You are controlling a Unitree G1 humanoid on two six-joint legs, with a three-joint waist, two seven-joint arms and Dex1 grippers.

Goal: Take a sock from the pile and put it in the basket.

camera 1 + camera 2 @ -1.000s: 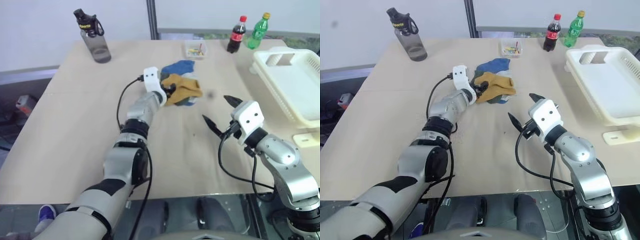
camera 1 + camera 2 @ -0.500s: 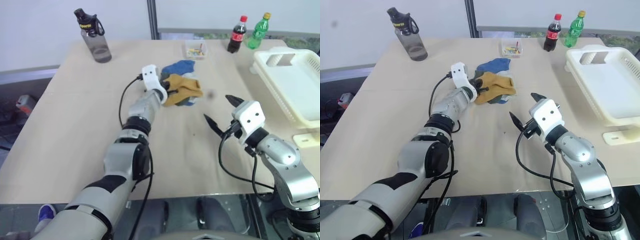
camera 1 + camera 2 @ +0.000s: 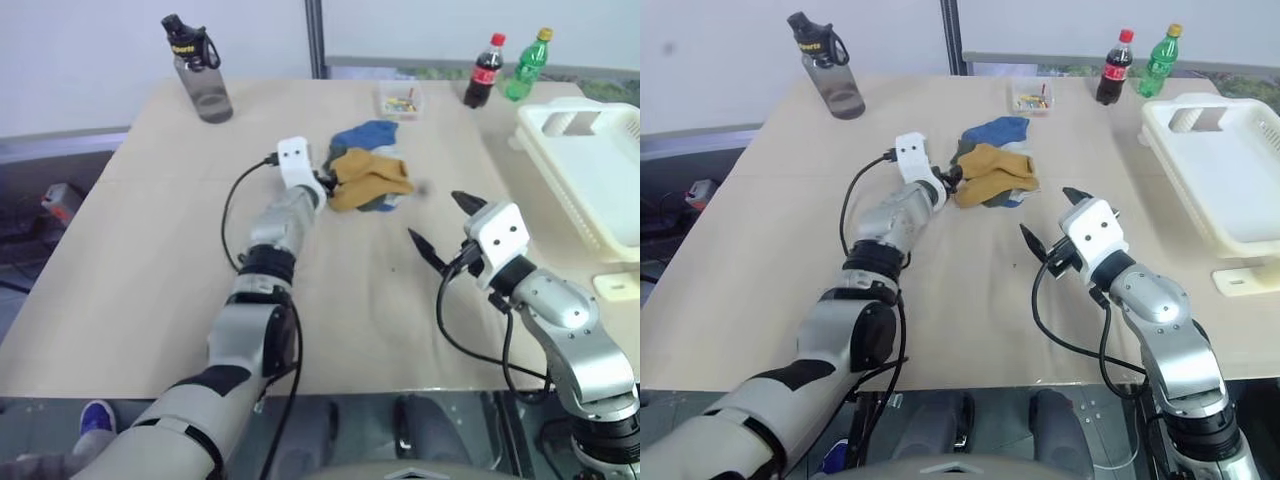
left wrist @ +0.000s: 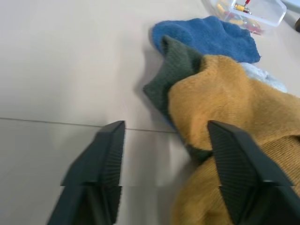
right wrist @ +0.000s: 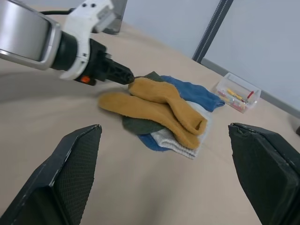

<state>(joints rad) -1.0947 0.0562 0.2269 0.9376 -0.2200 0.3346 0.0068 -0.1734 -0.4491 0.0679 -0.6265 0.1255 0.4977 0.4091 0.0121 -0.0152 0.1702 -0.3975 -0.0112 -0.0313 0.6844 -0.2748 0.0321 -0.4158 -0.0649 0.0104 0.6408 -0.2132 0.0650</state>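
A pale wooden bench carries everything, with a light wall behind its far edge. Nearest, the right gripper hangs above bare wood right of centre, its two black fingers spread wide and holding nothing. Beyond it and to the left, the left gripper sits at the left edge of the pile, jaws parted — one finger on bare bench, the other against the mustard sock, not closed on it. That mustard sock lies on top of the heap, its long axis running roughly left to right across the bench; dark green, pale grey and blue socks lie beneath and behind it. The basket stands well apart at the right edge — long side running near to far, cut-out handle at its far end. Farther back stand a small clear box, a cola bottle, a green bottle and a grey water bottle.
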